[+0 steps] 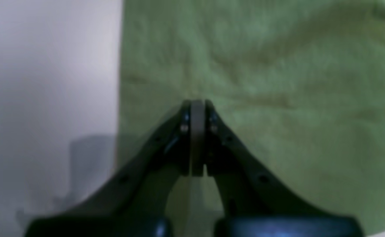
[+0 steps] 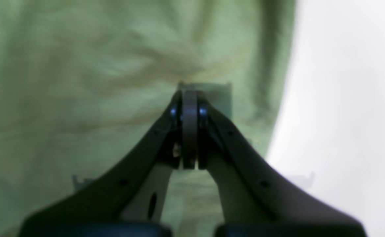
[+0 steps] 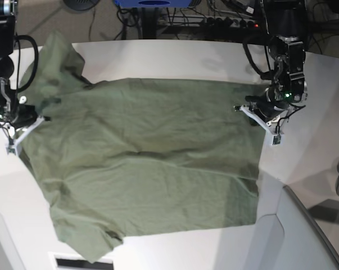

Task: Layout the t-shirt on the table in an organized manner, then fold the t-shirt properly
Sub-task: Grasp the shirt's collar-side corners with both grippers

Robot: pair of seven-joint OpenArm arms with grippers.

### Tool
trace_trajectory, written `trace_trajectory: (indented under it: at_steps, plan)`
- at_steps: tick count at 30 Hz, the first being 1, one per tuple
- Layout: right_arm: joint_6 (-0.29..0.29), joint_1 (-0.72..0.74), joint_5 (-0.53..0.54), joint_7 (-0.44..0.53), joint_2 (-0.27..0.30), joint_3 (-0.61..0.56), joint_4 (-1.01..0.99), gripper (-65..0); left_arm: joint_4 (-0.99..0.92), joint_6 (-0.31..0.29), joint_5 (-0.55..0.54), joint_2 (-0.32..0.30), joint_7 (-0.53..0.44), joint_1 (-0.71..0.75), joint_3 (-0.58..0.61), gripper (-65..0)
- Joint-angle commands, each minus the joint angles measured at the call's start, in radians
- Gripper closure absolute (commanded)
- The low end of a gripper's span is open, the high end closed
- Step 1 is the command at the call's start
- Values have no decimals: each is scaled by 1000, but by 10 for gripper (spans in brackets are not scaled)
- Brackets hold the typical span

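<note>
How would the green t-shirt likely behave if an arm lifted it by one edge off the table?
Probably floppy: the t-shirt lies flat with soft wrinkles and a crumpled sleeve, so it would likely drape and sag. It looks thin, so probably light for its spread. Pushed across the smooth white table, it would more likely bunch than slide whole.

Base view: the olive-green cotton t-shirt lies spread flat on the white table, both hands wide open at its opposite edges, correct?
Not quite. The olive-green cotton t-shirt does lie spread on the white table, but both wrist views show the left hand and right hand shut, jaws pressed together, not open.
</note>
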Motion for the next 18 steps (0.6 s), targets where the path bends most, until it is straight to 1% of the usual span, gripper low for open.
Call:
trace_trajectory:
  at_steps: [1, 2, 4, 7, 12, 15, 18]
  plan:
    - [-3, 10, -2, 10, 23, 7, 2, 0, -26, 10, 31, -24, -25, -7, -5, 0]
    - [-3, 10, -2, 12, 23, 8, -7, 0, -62, 10, 52, -25, -40, -13, -13, 0]
    - [-3, 11, -2, 12, 23, 8, -25, 0, -113, 8, 74, -51, -71, -16, -16, 0]
    - [-3, 10, -2, 12, 23, 8, -44, 0, -133, 8, 72, -79, -103, -16, -16, 0]
    - [-3, -3, -2, 10, 16, 8, -42, 0, -125, 8, 72, -90, -103, -16, -16, 0]
    - [-9, -18, -2, 7, 16, 8, -16, 0, -64, 7, 72, -81, -100, -2, -16, 0]
    - [-9, -65, -2, -33, 16, 10, 65, 0, 1, 7, 71, -79, -61, 27, -16, 0]
